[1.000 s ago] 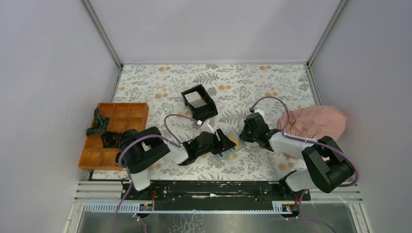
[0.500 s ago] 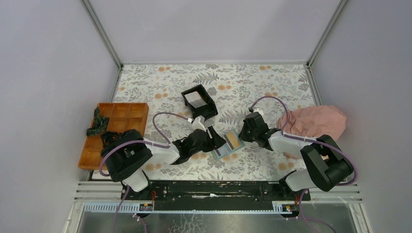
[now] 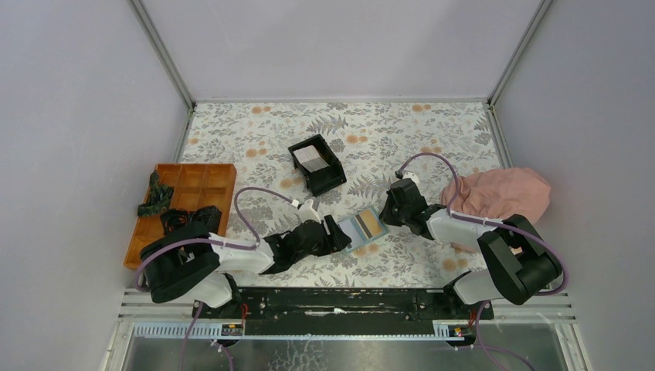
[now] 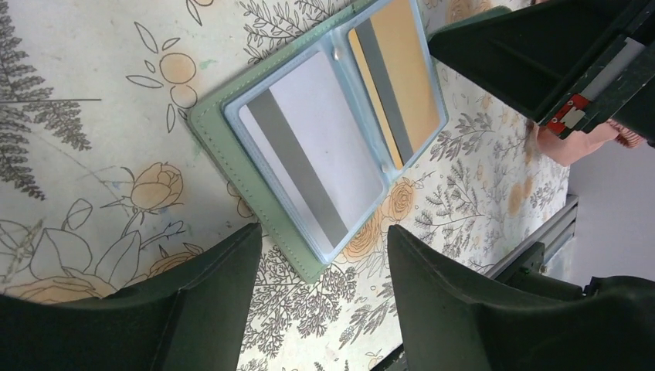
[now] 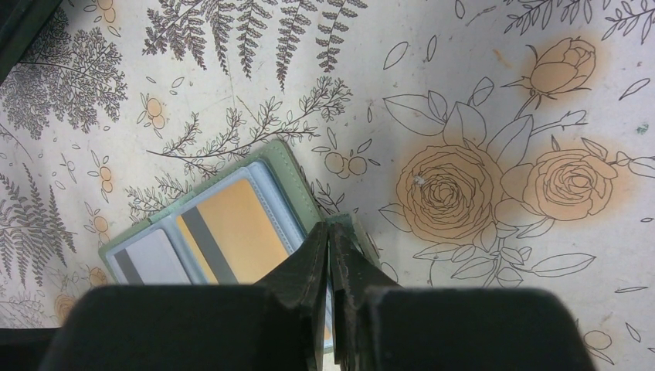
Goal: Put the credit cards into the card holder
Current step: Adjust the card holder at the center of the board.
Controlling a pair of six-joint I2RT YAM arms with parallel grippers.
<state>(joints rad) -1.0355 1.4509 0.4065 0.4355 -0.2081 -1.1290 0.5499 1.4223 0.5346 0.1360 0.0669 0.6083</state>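
The card holder (image 3: pixel 363 228) lies open on the floral mat, a sage-green wallet with clear blue sleeves. In the left wrist view it (image 4: pixel 266 202) holds a pale grey-white credit card (image 4: pixel 317 147) with a dark stripe in one sleeve and an orange card (image 4: pixel 402 69) in the other. My left gripper (image 3: pixel 337 236) is open and empty, just off the wallet's near corner (image 4: pixel 324 232). My right gripper (image 3: pixel 386 216) is shut, its tips (image 5: pixel 330 228) pinching the wallet's green edge (image 5: pixel 297 185) beside the orange card (image 5: pixel 239 224). Another pale card (image 3: pixel 311 158) lies in the black box.
The black open-top box (image 3: pixel 317 164) stands behind the wallet. An orange compartment tray (image 3: pixel 181 212) with dark items sits at the left. A pink cloth (image 3: pixel 498 193) lies at the right by the right arm. The enclosure walls close in on three sides.
My left gripper has drawn back to the left and nearer the base, uncovering the open wallet. The right gripper has stayed on the wallet's edge.
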